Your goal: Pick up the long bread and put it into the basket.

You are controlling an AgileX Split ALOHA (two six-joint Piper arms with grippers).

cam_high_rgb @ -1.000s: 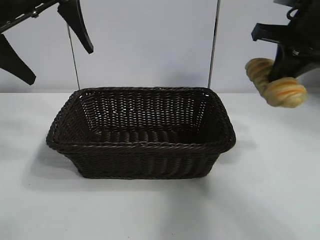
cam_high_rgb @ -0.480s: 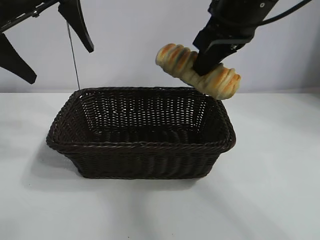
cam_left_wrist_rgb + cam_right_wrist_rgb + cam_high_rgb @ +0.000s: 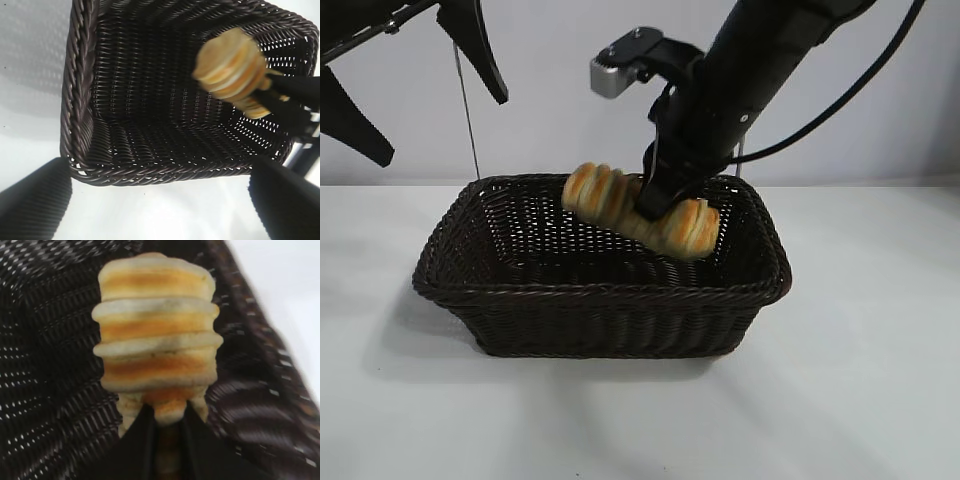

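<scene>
The bread (image 3: 640, 212) is gripped around its middle by the right gripper (image 3: 658, 203), whose 2 dark fingers (image 3: 137, 440) are closed against its sides, as seen close up in the right wrist view (image 3: 157, 340). The loaf is held tilted, one rounded end raised to the gripper's left in the exterior view and the other end lowered toward the basket's right wall. It is carried inside the mouth of the basket (image 3: 605, 292), at about rim height on its raised end and below the rim on its lowered end; whether the lower end touches the weave cannot be told. Beneath and around the gripper the dark woven floor and sloping walls are seen, with the bread held toward the right and rear part of the interior. In the left wrist view the loaf (image 3: 230, 67) is seen end-on over the basket floor (image 3: 150, 100), with the right gripper's dark fingers beyond it. The basket is set on a white table (image 3: 860, 400). Farther off, up and to the left of the basket, the left gripper (image 3: 415, 90) is parked in the air with its 2 fingers spread wide and nothing held between them.
</scene>
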